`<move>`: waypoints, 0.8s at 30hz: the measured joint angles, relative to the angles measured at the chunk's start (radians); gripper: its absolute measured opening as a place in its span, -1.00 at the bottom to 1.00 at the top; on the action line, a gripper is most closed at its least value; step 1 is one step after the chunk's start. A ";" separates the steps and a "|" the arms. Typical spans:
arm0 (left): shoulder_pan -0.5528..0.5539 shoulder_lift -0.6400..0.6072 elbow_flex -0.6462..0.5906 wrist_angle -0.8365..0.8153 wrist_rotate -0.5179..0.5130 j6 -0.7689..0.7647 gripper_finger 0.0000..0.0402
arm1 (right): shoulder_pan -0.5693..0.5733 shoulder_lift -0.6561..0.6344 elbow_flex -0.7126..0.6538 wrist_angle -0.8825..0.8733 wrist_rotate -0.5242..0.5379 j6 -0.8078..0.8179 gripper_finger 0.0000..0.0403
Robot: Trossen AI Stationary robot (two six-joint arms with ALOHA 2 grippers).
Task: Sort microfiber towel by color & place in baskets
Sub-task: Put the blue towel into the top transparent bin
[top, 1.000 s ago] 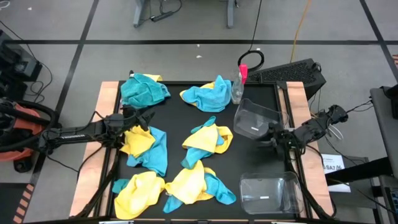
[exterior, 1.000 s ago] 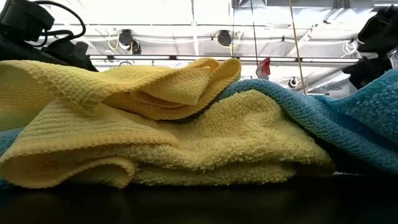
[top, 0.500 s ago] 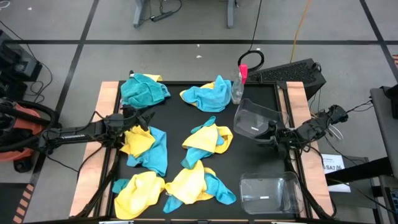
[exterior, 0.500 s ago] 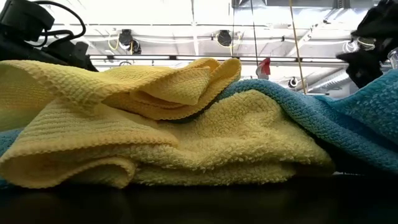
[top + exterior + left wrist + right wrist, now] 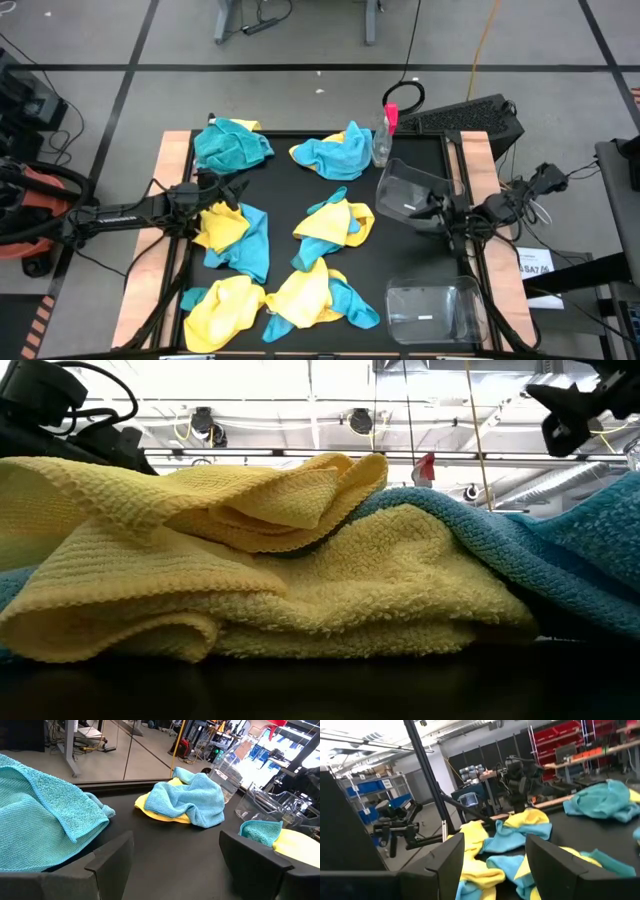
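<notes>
Nearest the camera side of the worktop (image 5: 400, 255), one clear basket (image 5: 432, 310) is sitting empty at the near right corner, with two yellow-and-blue towel heaps (image 5: 300, 295) lying beside it to the left. A bit farther in, the left claw (image 5: 238, 188) is hovering with its fingers spread wide and nothing in them, right by the yellow towel (image 5: 222, 225) on the left side, while the right claw (image 5: 437, 205) is sitting partly spread right against the second basket (image 5: 410, 192), which is upright but turned at an angle; I can't tell whether it's actually pinching the rim. Farthest back, the teal towel (image 5: 232, 145) and the blue towel (image 5: 335, 152) are lying along the far edge, next to the spray bottle (image 5: 383, 135). No towel is in a basket yet, so I'm guessing the right arm should be setting that tub straight and steady first, keeping clear of the bottle, before the left goes pinching one single colour.
</notes>
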State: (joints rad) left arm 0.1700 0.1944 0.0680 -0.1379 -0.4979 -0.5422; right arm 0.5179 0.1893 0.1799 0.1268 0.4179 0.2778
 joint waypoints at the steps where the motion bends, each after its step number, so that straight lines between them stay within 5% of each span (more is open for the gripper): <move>1: 0.000 0.000 0.000 0.000 0.000 0.000 0.49 | 0.000 0.032 0.000 0.041 0.001 -0.022 0.01; 10: 0.000 0.000 0.000 0.000 0.000 0.000 0.49 | -0.002 0.324 0.008 0.397 0.003 -0.246 0.01; 21: 0.000 0.000 0.000 0.000 0.000 0.000 0.49 | -0.114 0.699 0.308 0.282 0.007 -0.415 0.01; 24: 0.000 0.000 0.000 0.000 0.000 0.000 0.49 | -0.148 0.783 0.409 0.180 0.103 -0.483 0.01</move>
State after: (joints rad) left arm 0.1703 0.1944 0.0680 -0.1379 -0.4980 -0.5423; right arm 0.3694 0.9722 0.5888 0.3073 0.5206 -0.2049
